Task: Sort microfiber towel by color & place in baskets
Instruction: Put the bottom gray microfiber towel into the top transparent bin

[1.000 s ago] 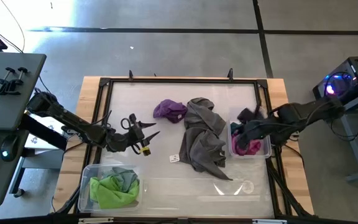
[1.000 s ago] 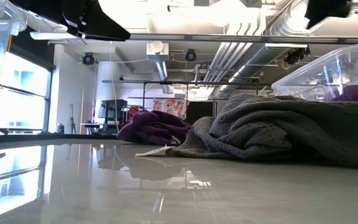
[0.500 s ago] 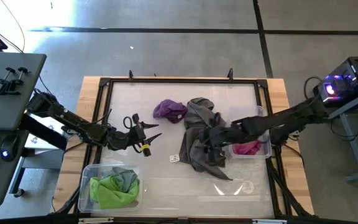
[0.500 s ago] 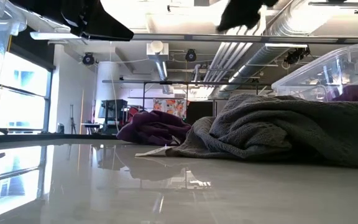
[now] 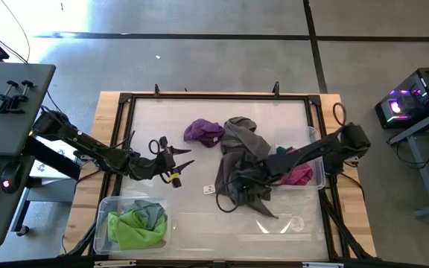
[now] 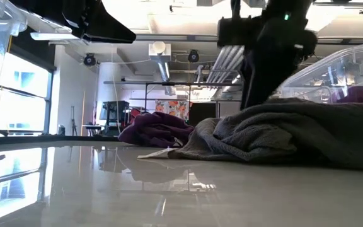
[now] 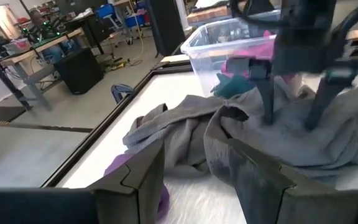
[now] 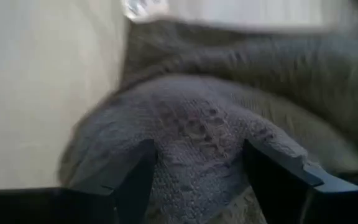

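Observation:
A crumpled grey towel (image 5: 246, 160) lies mid-table, with a purple towel (image 5: 203, 132) just to its far left. My right gripper (image 5: 237, 179) is open and down on the grey towel's near-left part; the right wrist view shows its fingers either side of a raised hump (image 8: 197, 124). The narrower bin (image 5: 304, 141) sits at the right edge and holds a pink towel (image 5: 298, 176) and a teal one (image 7: 232, 87). The wide bin (image 5: 103, 216) at the near-left corner holds lime green (image 5: 134, 229) and grey cloths. My left gripper (image 5: 171, 165) hovers open, left of the grey towel. My right gripper comes from above, fingers pointing down, with one fingertip (image 7: 268, 118) and the other (image 7: 309, 121) set into the grey towel either side of a raised fold (image 8: 197, 124). The fingers stand apart, not closed on the fold. The towel lies slack on the table.
A white tag (image 5: 208, 190) lies at the grey towel's near-left edge. A dark frame rail (image 5: 214, 95) borders the table. Bare tabletop (image 5: 214, 223) stretches along the near side between the wide bin and the grey towel.
My right gripper has swung from above the narrower bin toward the table's left, across the grey towel, and come down onto the towel's near-left part. The left arm has kept still. The towels have not shifted.

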